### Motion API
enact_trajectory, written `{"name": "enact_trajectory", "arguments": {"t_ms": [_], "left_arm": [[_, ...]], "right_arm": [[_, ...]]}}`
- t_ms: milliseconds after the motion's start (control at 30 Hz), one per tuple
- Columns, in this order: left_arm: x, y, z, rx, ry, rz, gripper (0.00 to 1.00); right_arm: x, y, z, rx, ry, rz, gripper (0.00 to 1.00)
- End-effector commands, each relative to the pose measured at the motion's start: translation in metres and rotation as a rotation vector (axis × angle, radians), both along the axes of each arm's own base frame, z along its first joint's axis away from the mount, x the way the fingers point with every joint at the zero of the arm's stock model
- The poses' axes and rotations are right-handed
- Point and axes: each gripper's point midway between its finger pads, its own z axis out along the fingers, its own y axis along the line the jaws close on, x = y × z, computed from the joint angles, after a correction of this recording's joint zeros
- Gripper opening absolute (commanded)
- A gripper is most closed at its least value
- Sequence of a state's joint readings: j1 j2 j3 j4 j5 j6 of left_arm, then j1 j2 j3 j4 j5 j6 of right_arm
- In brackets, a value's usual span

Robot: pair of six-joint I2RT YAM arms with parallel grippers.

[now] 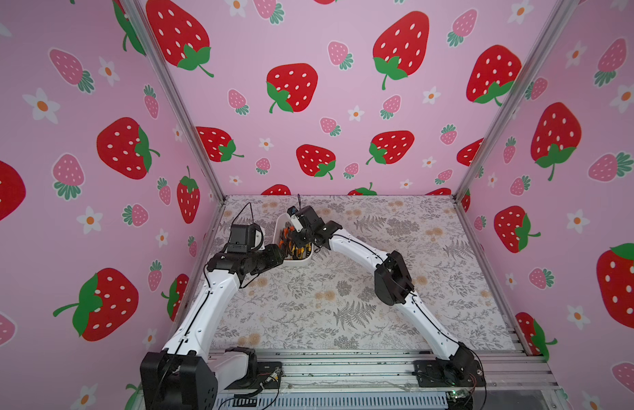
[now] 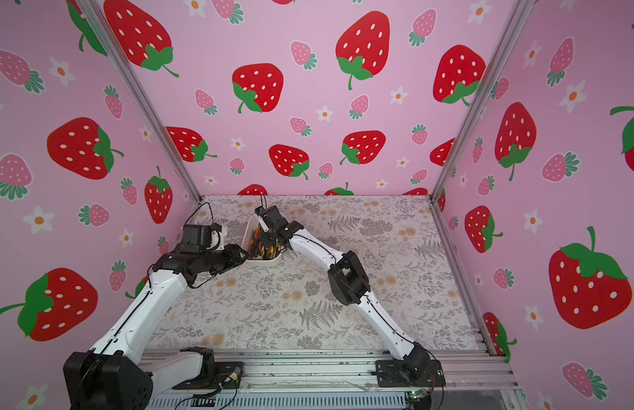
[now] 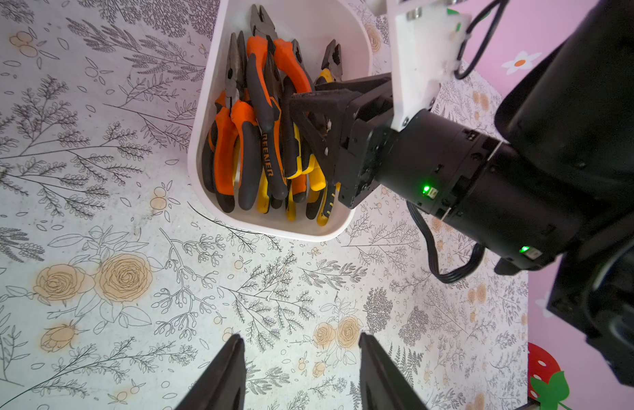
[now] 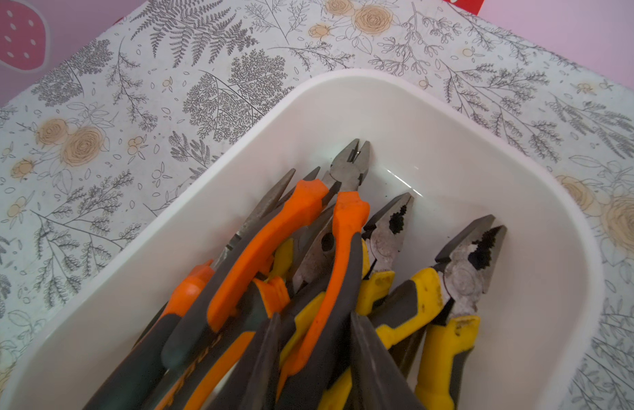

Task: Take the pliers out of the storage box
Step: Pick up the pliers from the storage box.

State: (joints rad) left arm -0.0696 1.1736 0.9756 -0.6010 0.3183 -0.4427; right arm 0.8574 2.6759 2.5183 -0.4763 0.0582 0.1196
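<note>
Right wrist view is filled from below by the right gripper (image 4: 315, 317). Its two dark fingers (image 4: 262, 355) are sunk into the pile and set narrowly on either side of one orange-and-grey handle. Whether that handle is actually pinched cannot be told.

The handle belongs to the orange-handled pliers (image 4: 347, 167), which are stacked on top of the others. They are judged to have been chosen for that reason, since the top pair can be lifted without dragging its neighbours. Around them, the rest of the pliers (image 3: 258, 135), orange-handled and yellow-handled, are packed side by side with their noses towards one short end. All of them are seen inside the white storage box (image 4: 485, 142), and none is seen laid out on the floral tablecloth (image 3: 131, 284).

In both top views the storage box is found towards the rear left of the table (image 1: 281, 222) (image 2: 251, 223).

The left gripper (image 3: 300, 337) is held over bare cloth near the box's handle end, not touching it. Its fingers are parted with nothing between them. It is probably kept there to steady the box if it shifts during the lift.
</note>
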Motion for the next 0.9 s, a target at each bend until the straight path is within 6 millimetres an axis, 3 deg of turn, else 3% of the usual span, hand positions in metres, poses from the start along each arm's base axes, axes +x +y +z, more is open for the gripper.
{"name": "enact_trajectory", "arguments": {"t_ms": [0, 133, 400, 567, 867], "left_arm": [[0.002, 0.0, 0.004, -0.009, -0.014, -0.002, 0.53], [0.001, 0.0, 0.003, -0.01, -0.01, -0.002, 0.53], [0.001, -0.001, 0.005, -0.015, -0.016, -0.004, 0.53], [0.001, -0.001, 0.006, -0.017, -0.02, -0.004, 0.53], [0.0, -0.002, 0.004, -0.034, -0.015, 0.004, 0.54]], "right_arm": [[0.01, -0.003, -0.024, 0.003, 0.025, -0.051, 0.35], [0.011, -0.006, -0.028, 0.018, 0.051, -0.073, 0.2], [0.016, -0.01, -0.024, 0.023, 0.05, -0.085, 0.08], [0.021, -0.012, 0.004, 0.053, 0.003, -0.107, 0.02], [0.03, -0.033, 0.079, 0.093, -0.137, -0.197, 0.0]]}}
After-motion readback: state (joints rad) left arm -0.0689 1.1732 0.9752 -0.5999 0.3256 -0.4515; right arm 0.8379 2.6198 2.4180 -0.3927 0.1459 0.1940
